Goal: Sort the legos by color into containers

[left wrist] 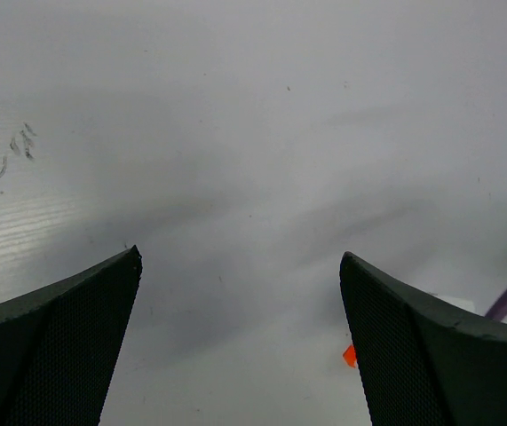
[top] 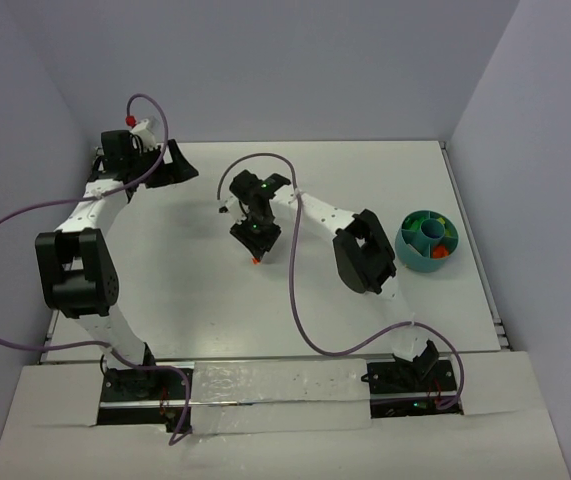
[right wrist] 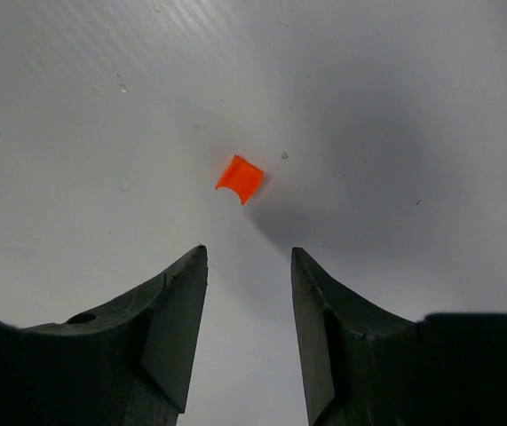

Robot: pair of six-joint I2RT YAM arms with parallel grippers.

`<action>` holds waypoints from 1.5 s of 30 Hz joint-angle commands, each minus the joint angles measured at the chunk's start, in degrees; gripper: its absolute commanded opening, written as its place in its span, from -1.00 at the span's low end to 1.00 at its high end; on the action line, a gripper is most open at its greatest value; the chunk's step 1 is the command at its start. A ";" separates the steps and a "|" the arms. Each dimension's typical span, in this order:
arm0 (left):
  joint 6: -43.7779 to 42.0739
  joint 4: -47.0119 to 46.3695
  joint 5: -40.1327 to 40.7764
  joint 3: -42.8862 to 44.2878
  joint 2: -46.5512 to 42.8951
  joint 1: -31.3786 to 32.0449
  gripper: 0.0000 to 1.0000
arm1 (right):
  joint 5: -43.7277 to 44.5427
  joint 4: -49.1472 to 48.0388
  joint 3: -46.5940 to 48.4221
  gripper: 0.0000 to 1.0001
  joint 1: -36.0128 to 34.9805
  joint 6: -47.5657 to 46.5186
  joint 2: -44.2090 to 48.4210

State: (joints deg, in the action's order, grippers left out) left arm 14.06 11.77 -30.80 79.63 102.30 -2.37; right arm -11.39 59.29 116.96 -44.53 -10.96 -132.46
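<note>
Ahead of the parted right jaws lies an orange lego (right wrist: 239, 178); left jaws wide.

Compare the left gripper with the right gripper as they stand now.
The black left gripper has its jaws spread wide; the right gripper stands narrower. The right hangs close to an orange-red plastic brick; the left sits toward the far-left corner of the white table. Both hold nothing.

Orange lego (right wrist: 239, 178): on the white tabletop (right wrist: 75, 133), just beyond the fingertips, untouched.
Right gripper (right wrist: 249, 257): jaws parted, nothing between.
</note>
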 commanded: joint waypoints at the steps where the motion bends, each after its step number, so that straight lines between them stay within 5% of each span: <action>1: -2.02 1.67 -0.40 -0.27 -1.49 -0.71 0.98 | 4.75 -2.55 -2.00 0.01 -1.17 11.17 2.30; 9: -1.76 0.72 0.46 -4.52 -4.35 -1.76 0.98 | 7.39 -3.05 -0.66 0.12 -1.52 19.20 0.75; 12: -1.35 0.55 0.81 -6.29 -6.18 -1.85 0.98 | 6.18 -3.20 0.83 0.51 -1.52 19.88 0.32; 17: -1.59 0.88 1.63 -7.57 -8.00 -1.85 0.98 | 5.85 -3.04 2.40 0.63 -1.43 21.24 -1.75; 45: -1.86 0.09 1.62 -8.97 -8.17 -2.03 0.99 | 10.18 -3.83 1.48 -0.07 -1.43 22.74 -6.38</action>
State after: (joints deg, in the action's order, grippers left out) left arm 12.84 13.26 -29.15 70.72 95.44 -3.93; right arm -2.82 56.44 119.19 -45.63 11.69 -137.73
